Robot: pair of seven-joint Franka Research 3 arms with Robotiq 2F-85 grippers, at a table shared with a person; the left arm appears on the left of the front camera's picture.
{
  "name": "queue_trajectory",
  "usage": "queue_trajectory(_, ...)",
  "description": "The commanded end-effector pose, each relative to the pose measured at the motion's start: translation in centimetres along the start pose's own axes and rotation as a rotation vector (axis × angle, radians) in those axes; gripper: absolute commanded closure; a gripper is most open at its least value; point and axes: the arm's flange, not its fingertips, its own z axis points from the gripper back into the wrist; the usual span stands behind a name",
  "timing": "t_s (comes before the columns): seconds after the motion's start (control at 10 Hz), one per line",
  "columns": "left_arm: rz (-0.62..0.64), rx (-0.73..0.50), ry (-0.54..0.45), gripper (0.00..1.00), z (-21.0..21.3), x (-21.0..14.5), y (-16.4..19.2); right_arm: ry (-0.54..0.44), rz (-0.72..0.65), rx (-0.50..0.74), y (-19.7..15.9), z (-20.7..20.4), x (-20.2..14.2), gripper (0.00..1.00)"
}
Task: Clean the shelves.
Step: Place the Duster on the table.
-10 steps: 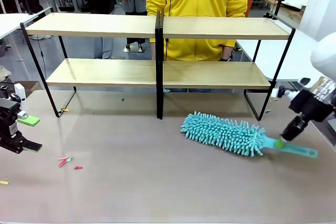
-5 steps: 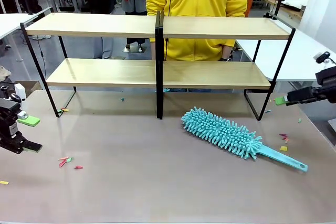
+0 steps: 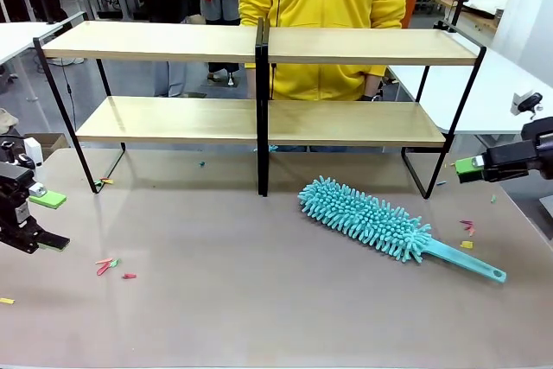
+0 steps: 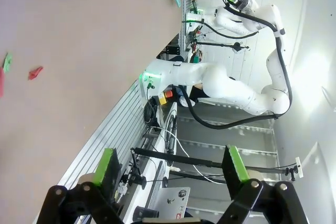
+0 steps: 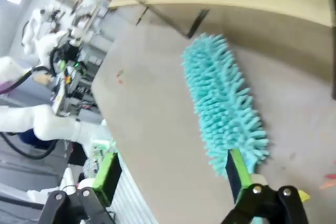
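Note:
The shelves (image 3: 259,45) stand at the table's far side, two tiers of light wooden boards on a black frame with a central upright. A teal fluffy duster (image 3: 367,218) lies flat on the table in front of the right half, its handle (image 3: 471,261) pointing right and toward me. My right gripper (image 3: 467,166) hovers open at the right edge, above and apart from the duster; its wrist view shows the duster (image 5: 226,108) between open fingers (image 5: 107,174). My left gripper (image 3: 50,220) hangs open and empty at the far left, its pads (image 4: 107,165) wide apart.
A person in a yellow hoodie (image 3: 324,6) stands behind the shelves. Small red and green scraps (image 3: 108,264) lie on the table's left part, and more scraps (image 3: 467,226) lie near the duster handle. White tables (image 3: 467,97) flank the shelves.
My right gripper left the duster's handle and rose nearly straight up. The duster settled flat, its handle a little lower. The left arm stayed still.

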Motion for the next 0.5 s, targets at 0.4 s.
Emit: queue_trajectory(0.4,-0.026,-0.027,-0.011,0.00,-0.19,-0.21,-0.19,-0.029,0.008,-0.053,-0.27,-0.47,0.60,0.00)
